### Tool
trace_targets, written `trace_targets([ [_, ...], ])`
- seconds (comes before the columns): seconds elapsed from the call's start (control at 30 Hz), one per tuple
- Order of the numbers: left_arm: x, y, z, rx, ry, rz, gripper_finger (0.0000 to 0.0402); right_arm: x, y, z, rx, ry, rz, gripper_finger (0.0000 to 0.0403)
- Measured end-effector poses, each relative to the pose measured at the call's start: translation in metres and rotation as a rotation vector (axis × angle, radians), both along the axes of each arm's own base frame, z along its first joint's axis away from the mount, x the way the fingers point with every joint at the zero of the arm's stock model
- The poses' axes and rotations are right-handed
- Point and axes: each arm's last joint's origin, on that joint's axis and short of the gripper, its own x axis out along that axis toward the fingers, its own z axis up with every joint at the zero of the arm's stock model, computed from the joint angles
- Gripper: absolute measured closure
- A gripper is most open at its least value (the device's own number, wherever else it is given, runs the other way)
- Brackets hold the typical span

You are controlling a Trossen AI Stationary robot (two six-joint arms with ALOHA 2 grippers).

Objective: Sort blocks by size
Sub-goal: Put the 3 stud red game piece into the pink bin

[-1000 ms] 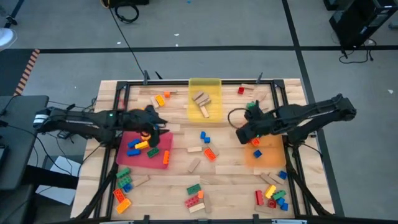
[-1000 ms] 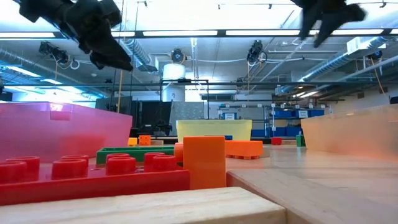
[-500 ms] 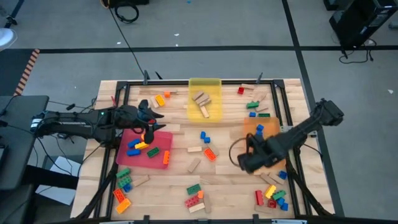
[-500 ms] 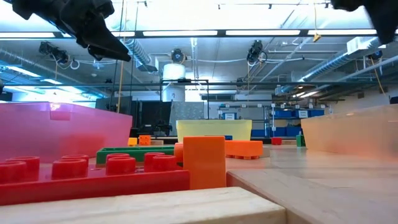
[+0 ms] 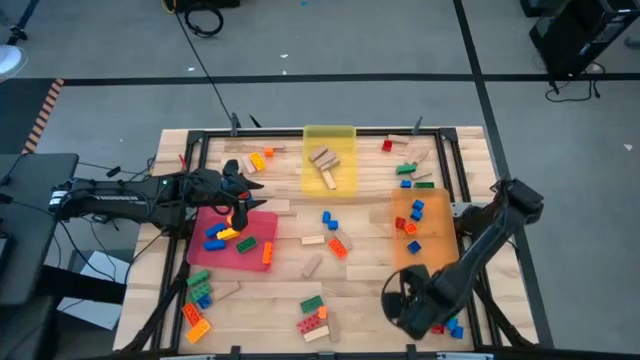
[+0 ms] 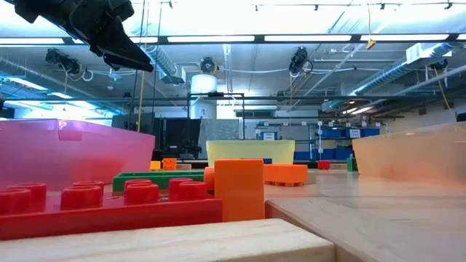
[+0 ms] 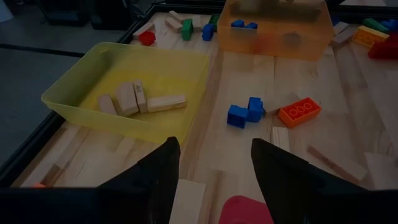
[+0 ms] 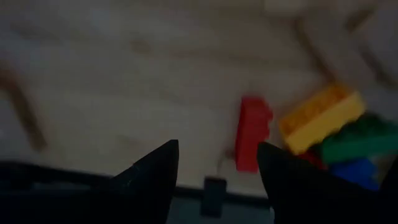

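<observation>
Studded bricks and tan wooden blocks lie scattered on the wooden table (image 5: 360, 275). My right gripper (image 5: 408, 305) hangs open over the near right corner and points down. Just beyond its fingertips (image 8: 217, 149) lies a pile with a red brick (image 8: 252, 140), a yellow brick (image 8: 320, 118), a green one (image 8: 360, 140) and a blue one (image 8: 354, 171). My left gripper (image 5: 243, 195) waits open above the far edge of the red tray (image 5: 250, 225), with nothing between its fingers (image 7: 214, 146). It also shows at the top left of the low view (image 6: 109, 36).
The yellow tray (image 5: 329, 135) at the far middle holds wooden blocks (image 7: 134, 99). The orange tray (image 5: 430, 235) on the right holds small blue and red bricks. The red tray holds blue, yellow and orange bricks. More bricks lie at the near left (image 5: 198, 295) and near middle (image 5: 314, 318).
My right gripper has swung from beside the orange tray's far end toward the table's near edge. It has come down over the near right pile, and its wrist has rolled so that it points down.
</observation>
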Motion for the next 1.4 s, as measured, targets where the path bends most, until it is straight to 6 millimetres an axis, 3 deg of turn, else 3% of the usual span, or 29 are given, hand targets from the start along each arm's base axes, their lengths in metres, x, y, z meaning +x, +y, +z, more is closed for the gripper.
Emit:
trace_targets([
  [0.13,0.000,0.000,0.000,-0.001,0.000,0.000,0.0193,0.003,0.013,-0.020,-0.001,0.046,0.031,0.0157],
  [0.43,0.001,0.000,0.002,-0.001,-0.022,0.002,0.0193,0.001,0.013,-0.044,-0.101,0.167,0.039,0.0161],
  [1.0,0.004,0.000,0.008,-0.019,-0.099,0.013,0.0193,-0.008,0.012,-0.079,-0.050,0.118,0.034,0.0170],
  [1.2,0.004,0.000,0.009,0.005,-0.104,0.002,0.0193,-0.010,0.011,-0.089,-0.013,0.104,0.039,0.0206],
  [1.4,0.004,0.000,0.009,0.004,-0.105,0.002,0.0193,-0.011,0.012,-0.090,-0.003,0.088,0.050,0.0289],
])
